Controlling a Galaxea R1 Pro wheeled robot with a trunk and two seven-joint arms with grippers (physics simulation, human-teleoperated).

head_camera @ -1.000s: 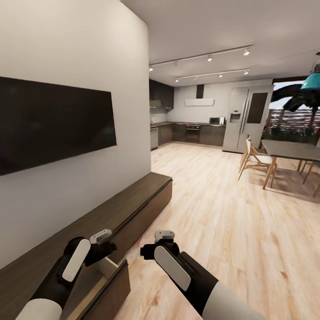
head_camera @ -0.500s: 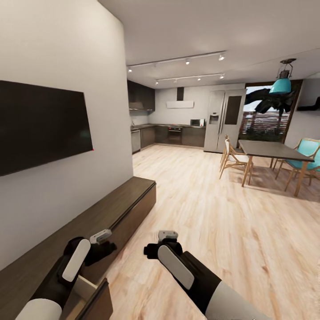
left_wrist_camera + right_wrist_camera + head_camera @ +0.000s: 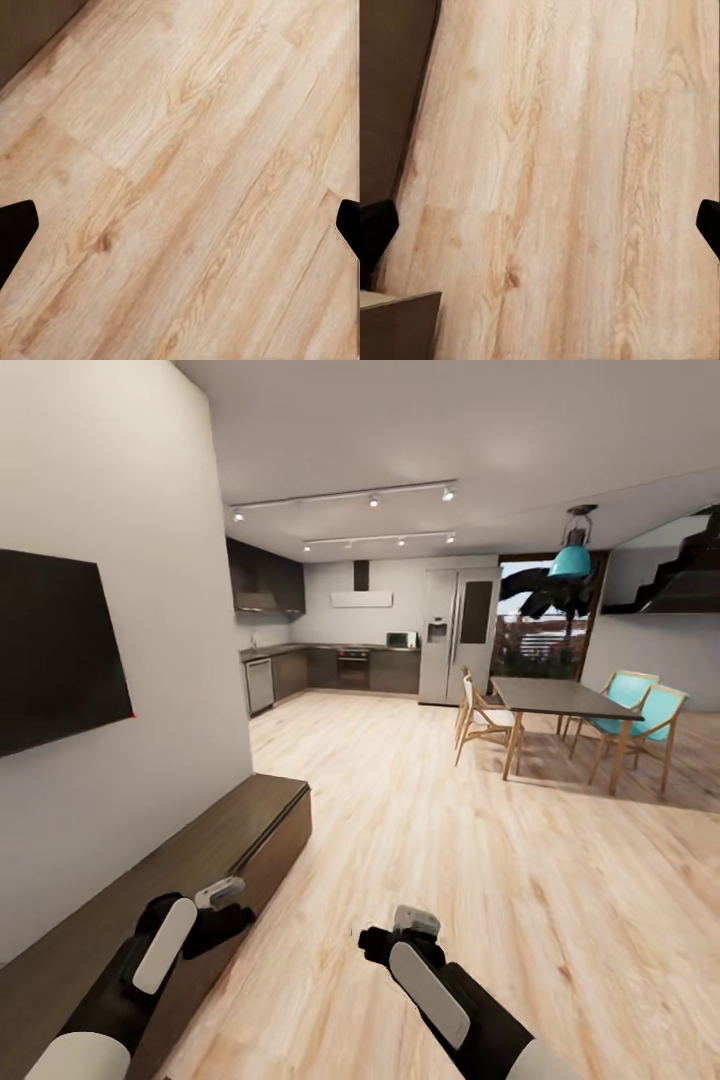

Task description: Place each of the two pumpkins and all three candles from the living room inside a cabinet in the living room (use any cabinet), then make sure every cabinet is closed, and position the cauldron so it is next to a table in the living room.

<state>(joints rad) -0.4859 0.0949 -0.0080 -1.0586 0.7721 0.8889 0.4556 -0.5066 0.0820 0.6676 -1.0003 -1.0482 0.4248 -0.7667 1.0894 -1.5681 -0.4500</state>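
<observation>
Two arms: left gripper (image 3: 222, 905) and right gripper (image 3: 392, 938) low in the head view, over bare floor.
Floor: pale wood planks (image 3: 480, 860), running from the living room to the kitchen.
Cabinet: long, low, dark brown (image 3: 225, 835), against the white wall on the left, beside the left arm.
Wall: black TV panel (image 3: 50, 650) mounted above the cabinet.
Far room: dark kitchen units (image 3: 330, 665), steel fridge (image 3: 455, 635), dining table (image 3: 555, 695) with wooden and teal chairs, teal pendant lamp (image 3: 570, 560).
Left wrist view: floor planks, dark cabinet edge (image 3: 30, 30) at one corner, black fingertips (image 3: 15, 229) at both margins.
Right wrist view: floor, cabinet front (image 3: 390, 97), plus a brown panel corner (image 3: 397, 326).
Jaws: both spread wide, gripping nothing.
</observation>
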